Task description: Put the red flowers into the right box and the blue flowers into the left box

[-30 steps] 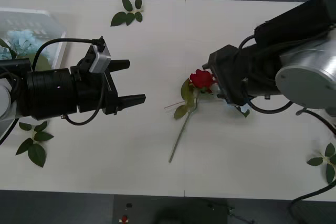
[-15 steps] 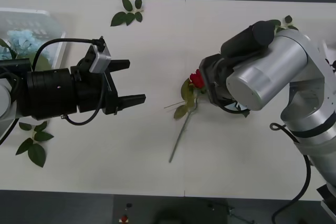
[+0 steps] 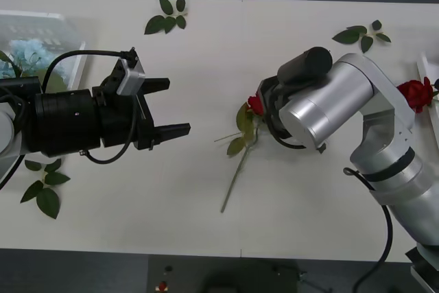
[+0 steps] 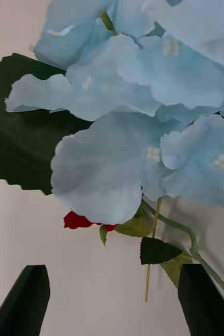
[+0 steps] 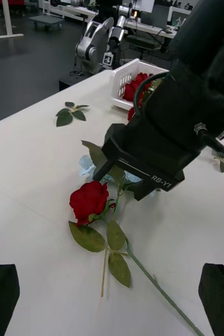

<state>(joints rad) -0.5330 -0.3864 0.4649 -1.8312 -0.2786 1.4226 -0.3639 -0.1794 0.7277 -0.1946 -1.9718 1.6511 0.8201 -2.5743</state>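
Your right pincer (image 4: 114,269) hangs wide open and empty, just short of a blue flower (image 4: 143,105) lying on the table (image 3: 309,224). A rose (image 5: 89,199) lies right against that cluster on its far side. Its head pokes out from under the blue petals, and the two stems run close together below the pincer.

That closeness is the main risk. Closing here may catch a rose leaf or stem along with the blue one and drag both. I can't tell whether the stems are tangled. Closing on petals alone may also slip.

The blue flower belongs in the left box (image 3: 65,29), well away from this pincer, with other blue flowers (image 3: 20,53) inside. Your left pincer (image 3: 171,108), open and empty, hovers between the two and would block a direct carry. The right box (image 5: 123,79) sits behind the right pincer with roses in it. Leaf sprigs (image 3: 166,17) lie scattered well clear.
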